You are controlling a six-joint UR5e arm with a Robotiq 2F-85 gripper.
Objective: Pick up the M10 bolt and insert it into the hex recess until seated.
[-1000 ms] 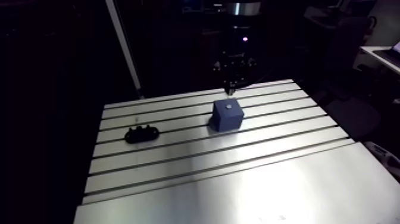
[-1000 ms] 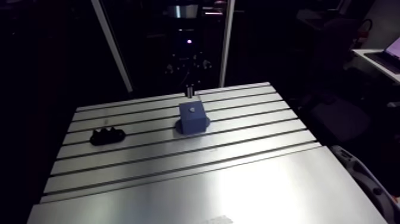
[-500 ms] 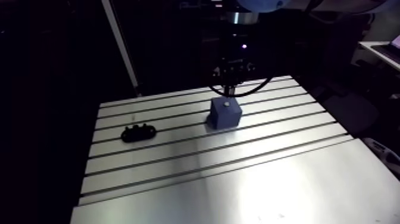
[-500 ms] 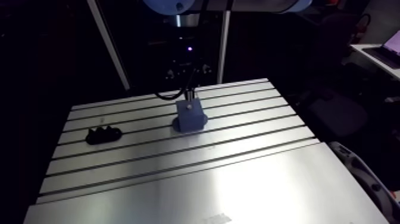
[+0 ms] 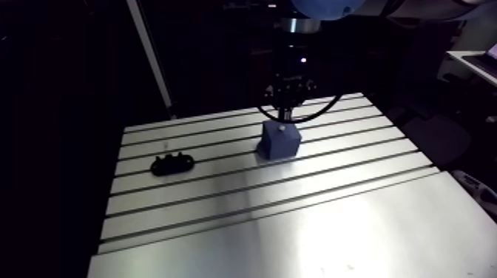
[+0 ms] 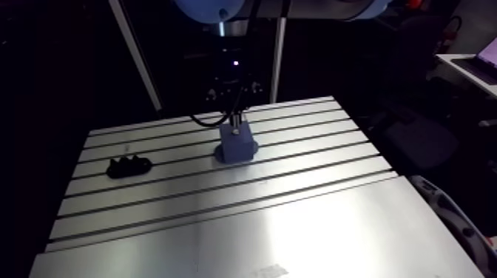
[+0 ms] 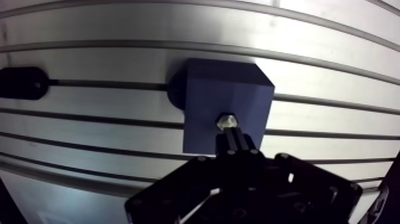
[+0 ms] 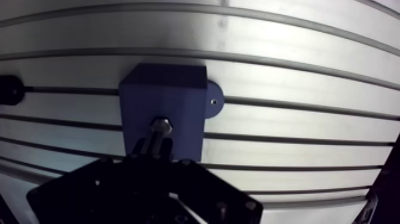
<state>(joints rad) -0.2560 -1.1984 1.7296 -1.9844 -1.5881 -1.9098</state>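
One relation is deciding the next move: the M10 bolt (image 7: 227,122) is sitting in the top of the blue block (image 7: 205,89), not yet held. Its long axis is running in line with the hand (image 7: 234,137), with the hex head facing up toward the hand.

- Hand state: it is being seen just above the bolt head, fingers close together with no shank between them.
- Hex recess: it is not being seen on its own in the wrist view, since the bolt head is covering that spot on the block.
- Lateral offset: the head is showing well inside the block's outline, clear of all block edges, so little sideways correction is being expected.
- Remaining move (judgement): lowering the fingers to the bolt head and gripping it.
- Risk (judgement): the hex flats may be sitting off-angle to the fingers and spoiling the grip. The rotation match cannot be read here.
- Room: a black fixture (image 5: 174,163) is lying on the counter (image 7: 119,59), well apart from the block. The block's base tab (image 8: 213,101) is sticking out at one side of the block, off the insertion line. Nothing else is being seen near the block.
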